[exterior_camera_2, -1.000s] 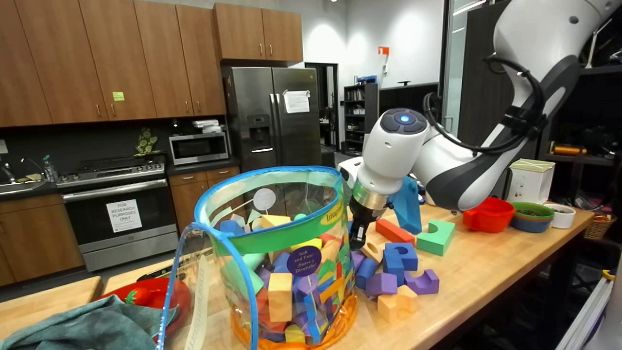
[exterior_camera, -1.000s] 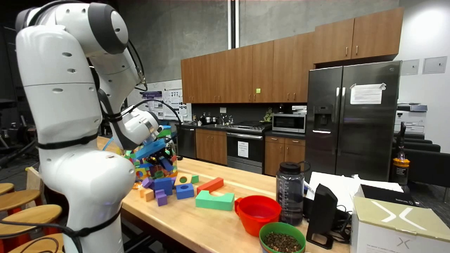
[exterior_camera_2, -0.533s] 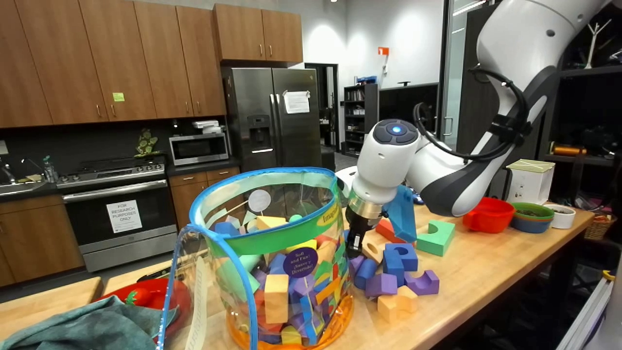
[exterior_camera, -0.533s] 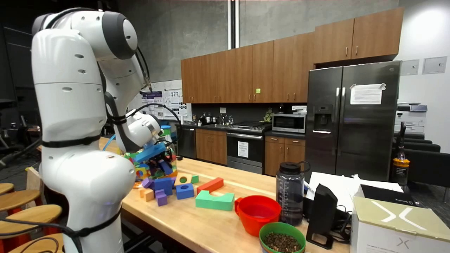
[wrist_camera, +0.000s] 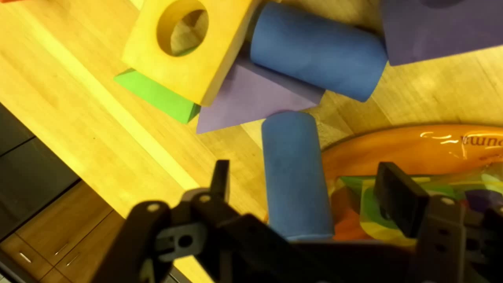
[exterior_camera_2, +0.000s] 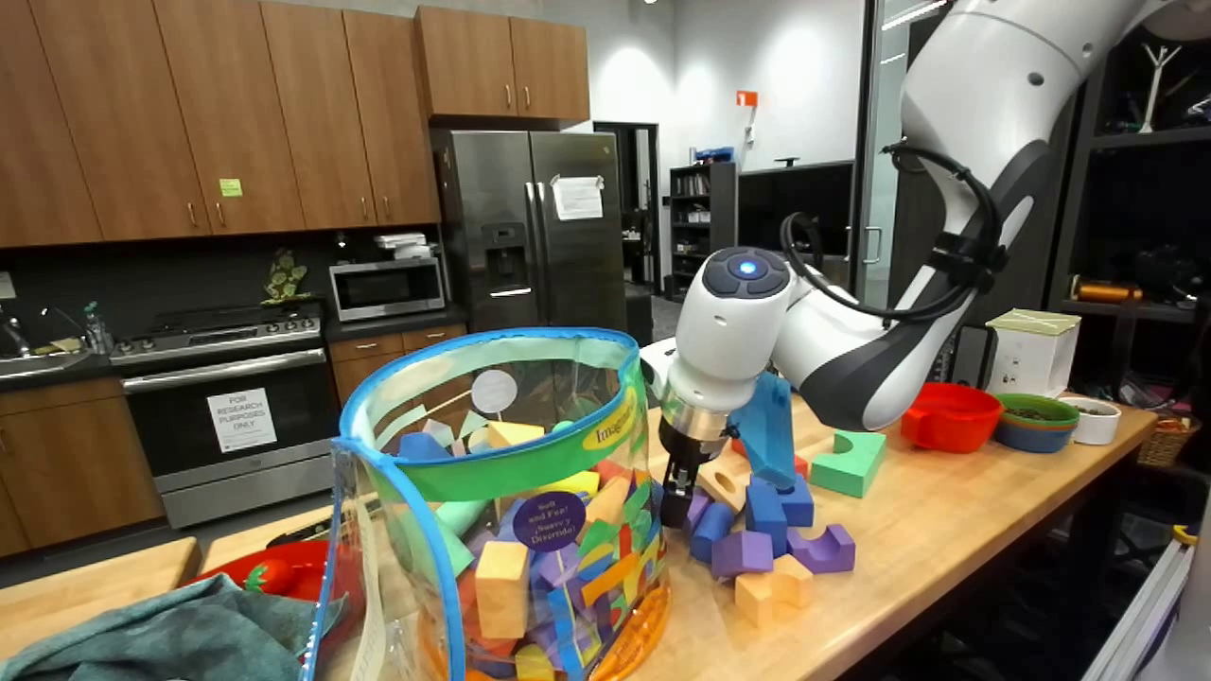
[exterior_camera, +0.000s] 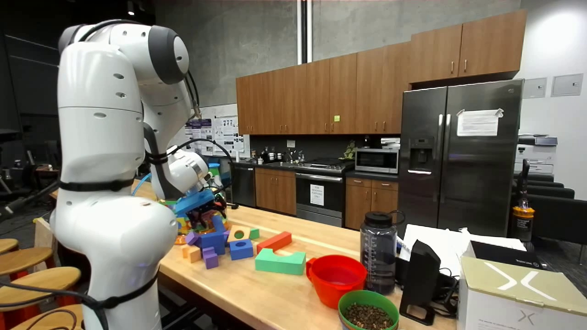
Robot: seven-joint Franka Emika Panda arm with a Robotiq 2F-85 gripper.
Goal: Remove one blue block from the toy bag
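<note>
Plastic toy bag point(exterior_camera_2: 511, 475), blue block point(exterior_camera_2: 423, 447) among others inside.

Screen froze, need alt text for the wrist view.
The gripper is open; a blue cylinder shows between its jaws, gaps either side. The bag shows its orange base lower right; at top are another blue cylinder and a holed block.

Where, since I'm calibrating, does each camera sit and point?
Exterior view: beside the arm, facing the stove; most of the arm shows.
Exterior view: by the toy bag, facing the refrigerator; gripper and partial arm show.
Wrist view: wrist-mounted, facing down at a blue cylindrical block; gripper fingers show.
Both exterior views share stove and refrigerator.
</note>
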